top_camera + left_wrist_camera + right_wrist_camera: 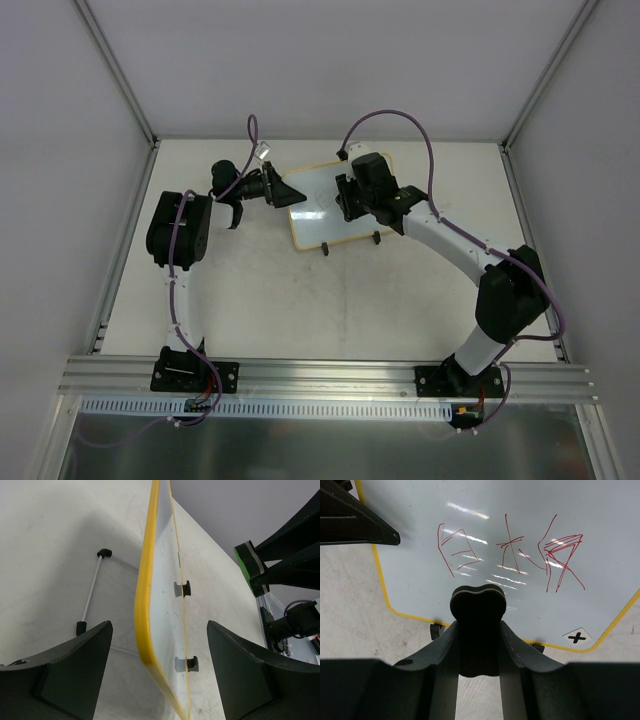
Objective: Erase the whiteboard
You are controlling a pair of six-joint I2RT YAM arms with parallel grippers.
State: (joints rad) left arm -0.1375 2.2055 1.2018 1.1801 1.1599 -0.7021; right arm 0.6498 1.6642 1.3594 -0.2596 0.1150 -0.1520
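- The whiteboard (322, 218) sits on the white table (300, 310), toward the far side and between the two arms. Its two black clip feet (437, 629) are on the edge nearest the arm bases.
- The board surface carries three groups of red marker strokes (520, 555). All are intact and show no smearing.
- A black plus mark (576, 638) is printed on a small diamond at one near corner of the board.
- The right gripper (477, 632) is clenched on a black bone-shaped eraser (477, 605), which sits crosswise between the fingers with its flat wiping face toward the board.
- In the right wrist view one end of the eraser overlaps the board just inside the yellow rim, below the red strokes. Contact with the surface cannot be confirmed.
- In the overhead view the right gripper (348, 200) sits over the middle of the board.
- The left gripper (288, 192) is at the board's left end, fingers spread wide.
- In the left wrist view the yellow rim (142, 605) runs through the gap between the left fingers (75, 675), with clear space on both sides. Nothing is grasped.
- A thin white rod with black ends (92, 592) lies on the table beside the rim. What it belongs to cannot be told.
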